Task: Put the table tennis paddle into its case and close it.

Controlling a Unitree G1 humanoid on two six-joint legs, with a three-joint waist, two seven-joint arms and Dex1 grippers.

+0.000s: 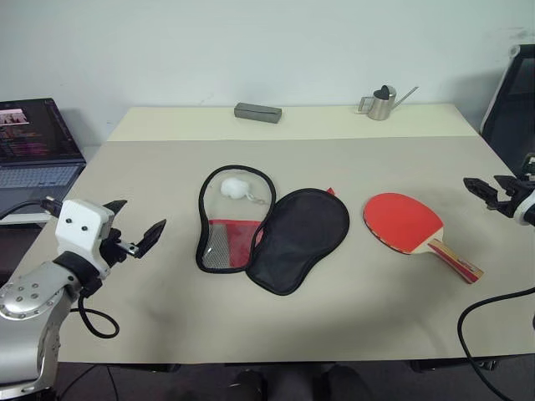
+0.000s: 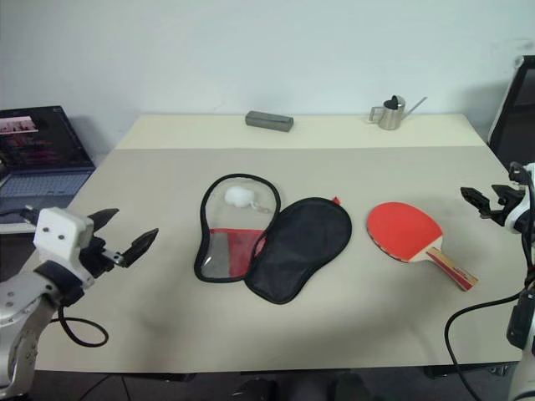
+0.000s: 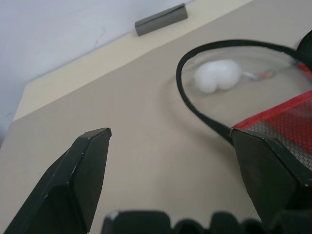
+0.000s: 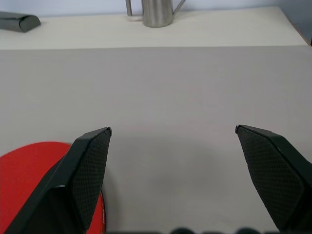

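Note:
The table tennis paddle [image 1: 411, 227] lies flat right of the table's centre, red face up, its striped wooden handle pointing toward the front right. The case [image 1: 269, 227] lies unzipped and spread open at the centre: a clear half with a red mesh pocket and a white ball [image 1: 235, 187] on the left, a black half on the right. My left gripper [image 1: 135, 224] hovers open over the table's left edge, apart from the case. At the right edge my right gripper [image 1: 484, 187] hangs open, just beyond the paddle. Neither holds anything.
A grey rectangular box [image 1: 257, 112] and a small metal watering can [image 1: 382, 102] stand at the back of the table [image 1: 167, 301]. A laptop [image 1: 33, 142] sits off the table's left side. A dark chair [image 1: 514, 100] stands at the back right.

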